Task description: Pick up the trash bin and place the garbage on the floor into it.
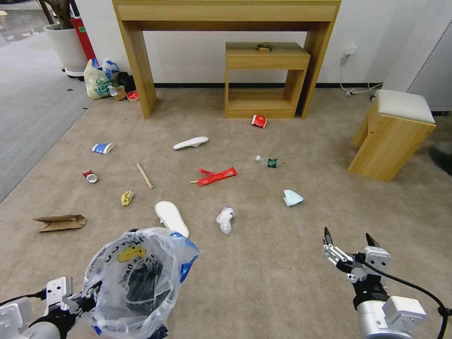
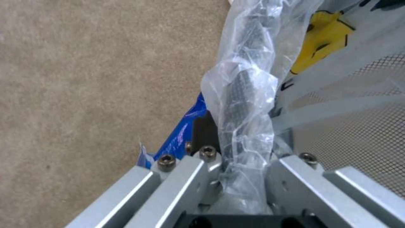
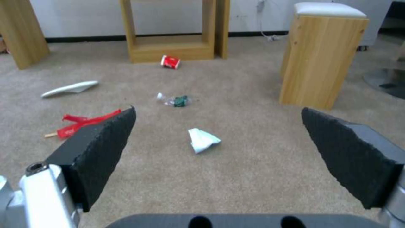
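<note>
The trash bin (image 1: 141, 282), black mesh lined with a crinkly clear bag, hangs at the lower left, and my left gripper (image 1: 82, 299) is shut on its rim (image 2: 242, 126). My right gripper (image 1: 349, 241) is open over bare floor (image 1: 273, 263) at the lower right, holding nothing. Garbage lies scattered on the beige carpet: two white insoles (image 1: 172, 218) (image 1: 190, 142), a crumpled tissue (image 1: 225, 219), a folded tissue (image 1: 292, 197) (image 3: 202, 140), a red wrapper (image 1: 216, 175) (image 3: 86, 122), a plastic bottle (image 1: 268, 162) (image 3: 174, 100), a red cup (image 1: 259, 121) (image 3: 170, 61), a wooden stick (image 1: 144, 175), cardboard (image 1: 60, 222), a crushed can (image 1: 90, 177) and a blue-white cup (image 1: 102, 148).
A wooden desk (image 1: 226, 14) with a low shelf unit (image 1: 264, 80) stands against the far wall. A cushioned wooden stool (image 1: 393, 134) (image 3: 322, 53) is at the right. A yellowish-green tied bag (image 1: 100, 80) and a white planter (image 1: 68, 44) sit at the back left, beside grey carpet (image 1: 28, 108).
</note>
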Available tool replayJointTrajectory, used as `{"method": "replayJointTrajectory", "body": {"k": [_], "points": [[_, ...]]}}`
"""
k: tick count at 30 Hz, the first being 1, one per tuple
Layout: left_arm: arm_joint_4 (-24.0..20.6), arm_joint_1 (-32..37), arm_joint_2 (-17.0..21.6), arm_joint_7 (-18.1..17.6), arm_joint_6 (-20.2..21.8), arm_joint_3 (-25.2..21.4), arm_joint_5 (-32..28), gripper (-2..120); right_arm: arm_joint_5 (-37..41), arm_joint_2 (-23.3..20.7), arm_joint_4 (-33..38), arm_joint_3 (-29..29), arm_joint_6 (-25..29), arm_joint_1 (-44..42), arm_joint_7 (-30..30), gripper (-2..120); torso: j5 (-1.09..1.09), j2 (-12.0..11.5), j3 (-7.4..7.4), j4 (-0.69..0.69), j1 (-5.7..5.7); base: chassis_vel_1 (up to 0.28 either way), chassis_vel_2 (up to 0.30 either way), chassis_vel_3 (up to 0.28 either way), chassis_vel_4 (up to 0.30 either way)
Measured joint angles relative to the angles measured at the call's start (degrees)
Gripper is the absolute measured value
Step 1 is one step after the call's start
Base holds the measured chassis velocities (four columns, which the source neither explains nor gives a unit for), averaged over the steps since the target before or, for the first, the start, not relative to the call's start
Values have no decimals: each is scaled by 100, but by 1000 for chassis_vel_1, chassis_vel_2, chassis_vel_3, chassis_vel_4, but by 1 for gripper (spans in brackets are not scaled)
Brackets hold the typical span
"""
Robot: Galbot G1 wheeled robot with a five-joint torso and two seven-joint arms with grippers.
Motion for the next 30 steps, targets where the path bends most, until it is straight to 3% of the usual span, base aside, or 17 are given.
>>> {"method": "replayJointTrajectory", "body": {"k": [5,30], "points": [[43,52,213,45,-2,15,15,0,-27,-7,62,-18,-16,-29,0,100,-1,0,0,-1,0,0,0,0,0],[139,75,211,344,-2,77,167,0,-124,-11,35,-6,-35,-23,-66,100,-1,0,0,0,0,0,0,0,0]]}}
